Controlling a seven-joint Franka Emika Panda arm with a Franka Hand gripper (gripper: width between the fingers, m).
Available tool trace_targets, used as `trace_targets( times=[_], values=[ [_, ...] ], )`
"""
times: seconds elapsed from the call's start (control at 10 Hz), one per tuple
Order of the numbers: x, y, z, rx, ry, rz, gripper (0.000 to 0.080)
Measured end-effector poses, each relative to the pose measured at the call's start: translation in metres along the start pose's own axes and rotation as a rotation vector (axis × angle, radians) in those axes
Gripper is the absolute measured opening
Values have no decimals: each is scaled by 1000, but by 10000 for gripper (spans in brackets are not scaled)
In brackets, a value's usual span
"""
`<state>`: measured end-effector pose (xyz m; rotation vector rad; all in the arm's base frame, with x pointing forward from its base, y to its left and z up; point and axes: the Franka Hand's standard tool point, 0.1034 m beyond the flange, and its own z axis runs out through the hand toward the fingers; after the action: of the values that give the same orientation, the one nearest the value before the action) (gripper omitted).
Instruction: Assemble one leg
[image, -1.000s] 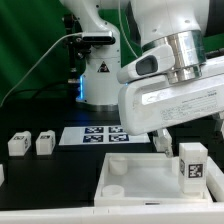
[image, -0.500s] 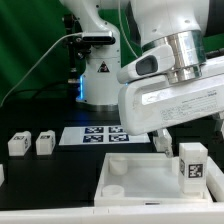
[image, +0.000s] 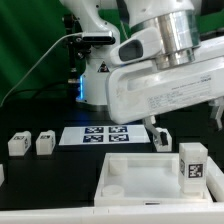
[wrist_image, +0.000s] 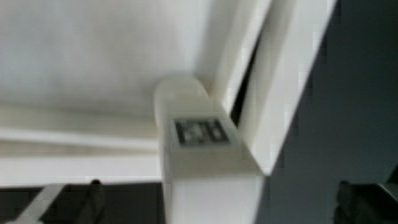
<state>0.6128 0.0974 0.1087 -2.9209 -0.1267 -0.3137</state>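
Lower left: block (image: 18, 144) and second block (image: 45, 143), both tagged, side by side. Centre: marker board (image: 95, 135), flat. Lower centre: tray (image: 150, 197). Lower right: leg (image: 190, 163), upright at the tray's right corner, tag facing forward. Above the leg: gripper (image: 190, 128), jaws spread, holding nothing.
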Motion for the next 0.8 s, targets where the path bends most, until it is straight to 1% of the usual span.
trace_targets(
  times=[0.1, 0.2, 0.4, 0.8],
  values=[
    [3, -1, 2, 8, -19, 33, 649],
    [5, 0, 5, 10, -19, 38, 649],
    [5, 8, 11, 7, -25, 50, 649],
    [4, 7, 12, 7, -26, 48, 649]
  ],
)
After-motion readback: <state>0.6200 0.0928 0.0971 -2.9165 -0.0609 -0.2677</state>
